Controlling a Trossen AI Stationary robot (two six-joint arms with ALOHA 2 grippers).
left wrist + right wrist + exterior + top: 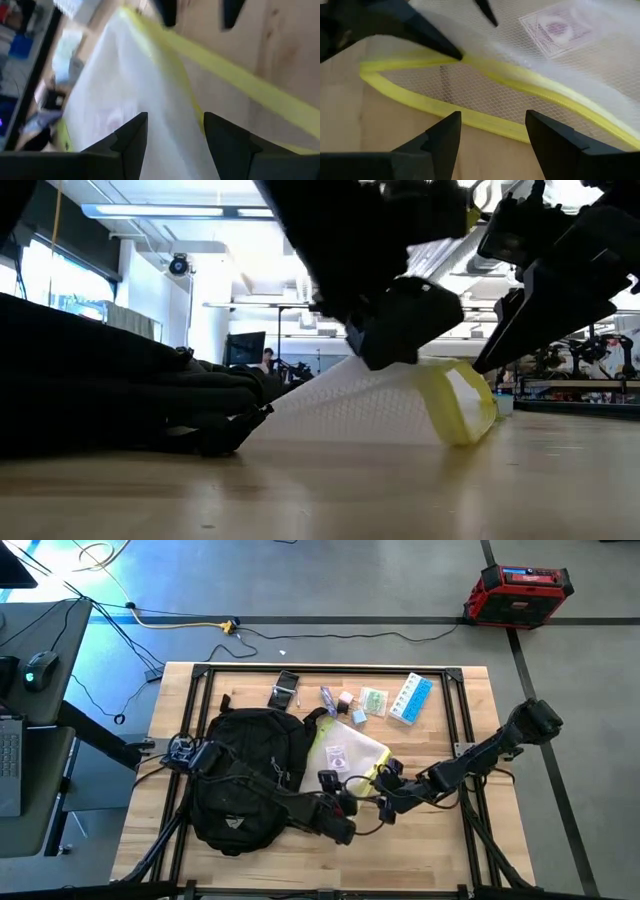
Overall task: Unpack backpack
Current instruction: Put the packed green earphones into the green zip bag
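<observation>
The black backpack (245, 775) lies on the desk (440, 850) beside a see-through pouch (345, 752). The left hand (333, 783) and right hand (383, 776) are both open at the pouch's yellow edge, gripping nothing.

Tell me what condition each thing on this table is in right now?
backpack: lying flat on the table, left arm stretched across it.
mesh pouch: out beside the backpack, one yellow-trimmed edge raised.
small items: laid out along the far edge.
left gripper: open, at the pouch.
right gripper: open, at the pouch's yellow trim.
</observation>
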